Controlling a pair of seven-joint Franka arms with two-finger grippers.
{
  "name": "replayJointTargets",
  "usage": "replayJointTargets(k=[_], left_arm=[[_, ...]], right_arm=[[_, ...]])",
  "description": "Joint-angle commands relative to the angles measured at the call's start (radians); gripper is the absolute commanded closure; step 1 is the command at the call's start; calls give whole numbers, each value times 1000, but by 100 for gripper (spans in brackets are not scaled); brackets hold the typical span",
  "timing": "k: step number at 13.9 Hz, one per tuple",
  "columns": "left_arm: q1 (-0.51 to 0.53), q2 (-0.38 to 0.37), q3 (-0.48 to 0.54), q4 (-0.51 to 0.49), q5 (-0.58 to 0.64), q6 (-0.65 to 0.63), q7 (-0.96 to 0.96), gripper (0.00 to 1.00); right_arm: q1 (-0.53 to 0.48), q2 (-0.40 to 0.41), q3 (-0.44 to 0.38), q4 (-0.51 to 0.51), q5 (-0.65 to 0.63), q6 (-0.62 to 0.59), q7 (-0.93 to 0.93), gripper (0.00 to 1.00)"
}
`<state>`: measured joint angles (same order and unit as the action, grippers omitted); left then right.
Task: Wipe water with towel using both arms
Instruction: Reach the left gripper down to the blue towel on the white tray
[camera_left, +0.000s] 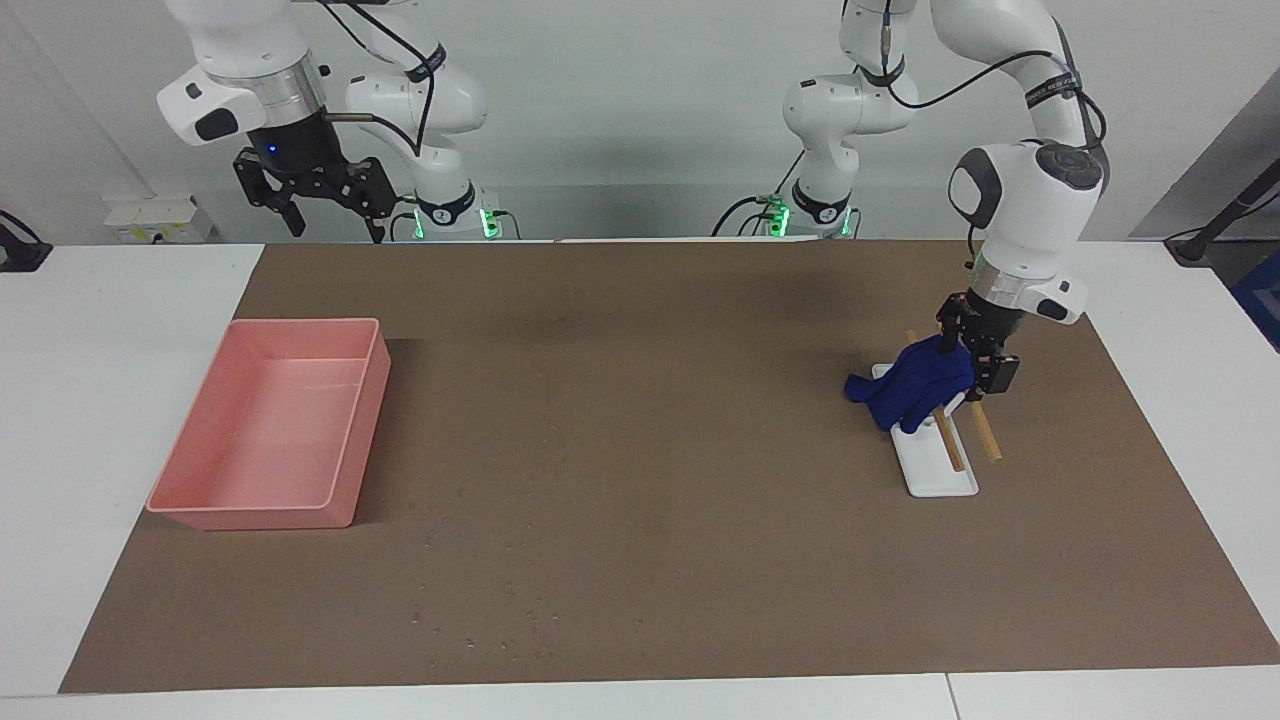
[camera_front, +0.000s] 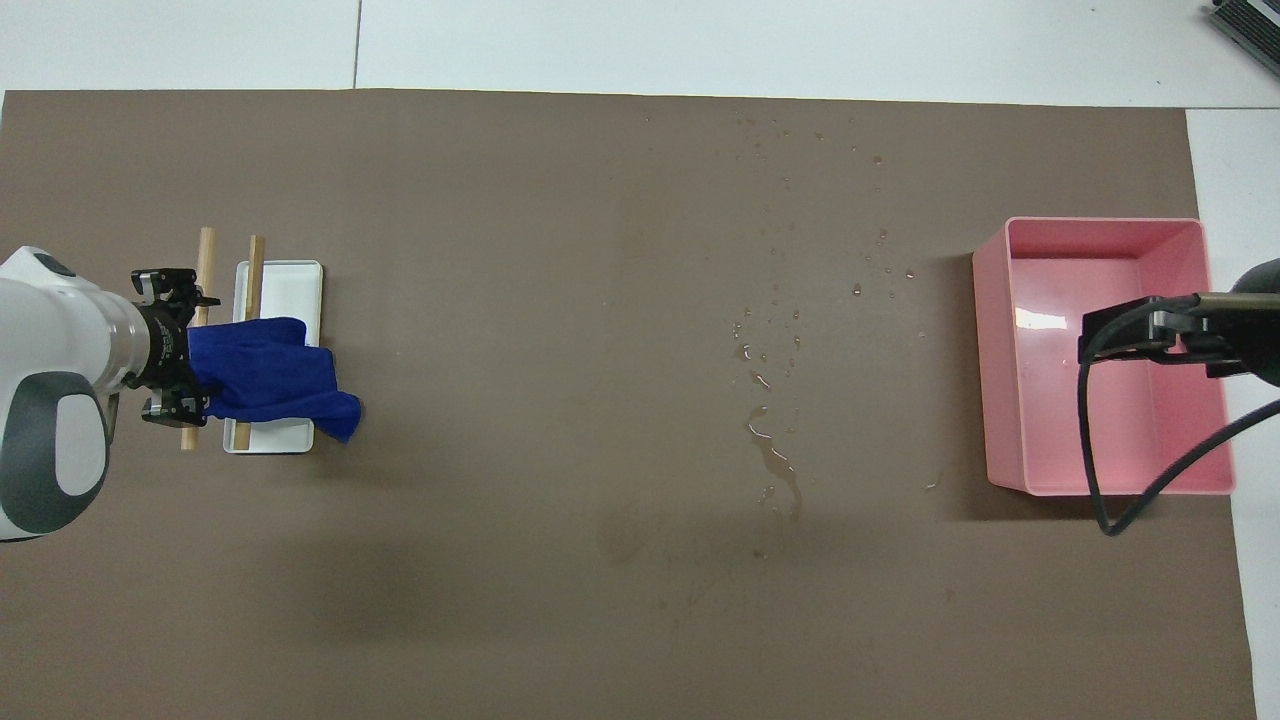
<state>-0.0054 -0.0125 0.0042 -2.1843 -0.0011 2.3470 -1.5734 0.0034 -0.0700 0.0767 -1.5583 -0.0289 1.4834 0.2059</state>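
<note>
Deep-blue soft towel (camera_left: 915, 388) draped over two wooden rods (camera_left: 965, 430) on a white rack, raised for easy pinching; left pincer (camera_left: 975, 362) open astride its edge. Right pincer (camera_left: 318, 195) waits open above the desk.

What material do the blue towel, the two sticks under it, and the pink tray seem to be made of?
Towel: soft matte fabric, it drapes in folds. Sticks: probably bare wood, tan and dull. Pink tray: likely moulded plastic, smooth walls with a slight sheen.
</note>
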Motion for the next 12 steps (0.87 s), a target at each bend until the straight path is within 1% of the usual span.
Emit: replayJointTargets(k=[1,2,5,6,8,12], left_arm=[[-11,13,7,-37,-3,67,-11,0],[-11,13,7,-37,-3,67,-11,2],[-11,13,7,-37,-2,55,-2,16],[-11,13,7,-32,-2,45,1,16],[-11,13,7,-15,0,-1,21,19],[-11,14,7,24,0,-70,49,19]], right_arm=[[-10,-25,5,-32,-8,8,-11,0],[-8,-27,6,-32,-8,8,-7,0],[-3,-27,6,-32,-8,8,-5,0],[-3,-27,6,-32,-8,8,-5,0],[-5,-27,6,-32,-8,8,-5,0],[-5,-27,6,-32,-8,8,-7,0]])
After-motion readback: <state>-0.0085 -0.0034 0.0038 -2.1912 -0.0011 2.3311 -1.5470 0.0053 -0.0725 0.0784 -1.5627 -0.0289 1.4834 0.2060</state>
